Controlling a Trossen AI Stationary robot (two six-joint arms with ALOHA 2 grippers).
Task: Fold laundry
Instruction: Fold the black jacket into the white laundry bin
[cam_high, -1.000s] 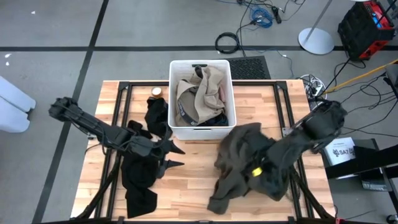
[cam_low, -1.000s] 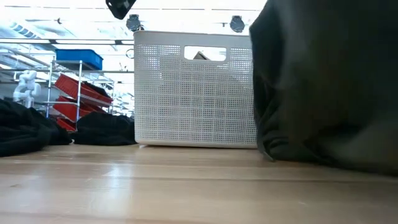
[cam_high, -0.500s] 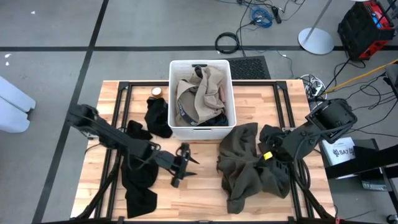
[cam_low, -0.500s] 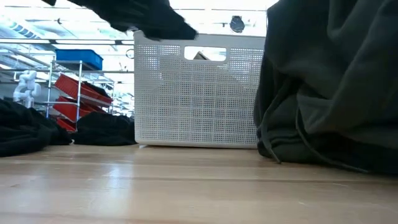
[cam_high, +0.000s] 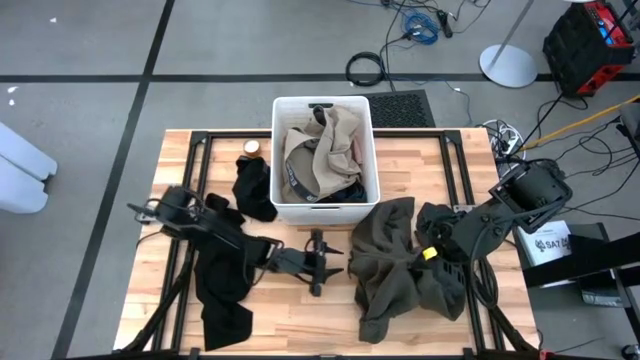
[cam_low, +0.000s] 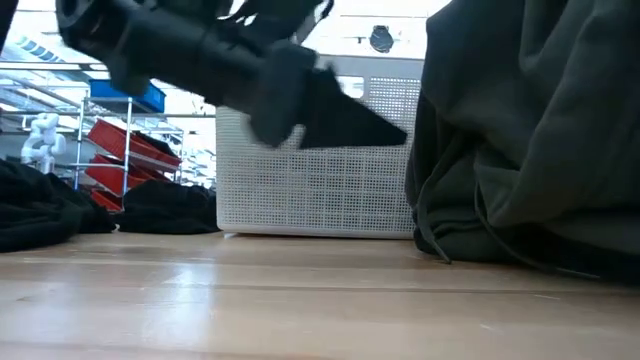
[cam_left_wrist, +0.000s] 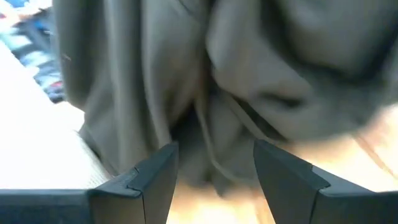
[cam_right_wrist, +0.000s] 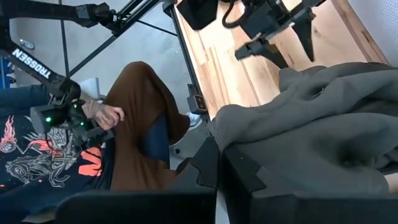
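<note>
A large dark olive-grey garment (cam_high: 395, 265) hangs from my raised right gripper over the table's right half and fills the right of the low view (cam_low: 530, 150). My right gripper (cam_high: 428, 255) is shut on it at its right side. My left gripper (cam_high: 322, 265) is open and empty just left of the garment, its fingers (cam_left_wrist: 155, 180) pointing at the cloth (cam_left_wrist: 249, 93) without touching it. It also shows in the low view (cam_low: 300, 100). Beige-tan cloth (cam_high: 325, 150) fills the white bin (cam_high: 276, 150). My right gripper pinches a bunched fold of the olive-grey garment (cam_right_wrist: 249, 134) between its two fingers (cam_right_wrist: 208, 165), coming from the table's right side. The fingers are in plain view, with the cloth at their tips. The rest of the garment hangs down from the gripper.
A black garment (cam_high: 252, 188) lies left of the bin, and another (cam_high: 222, 290) lies under my left arm at the front left. Both show at the left of the low view (cam_low: 40, 205). A seated person (cam_right_wrist: 134, 124) is beyond the table's edge.
My left gripper has gone toward the table's right edge, up to the olive-grey garment, staying open. My right gripper has drawn back toward the right and far side with the garment, whose bulk has shifted right and is still held up.
</note>
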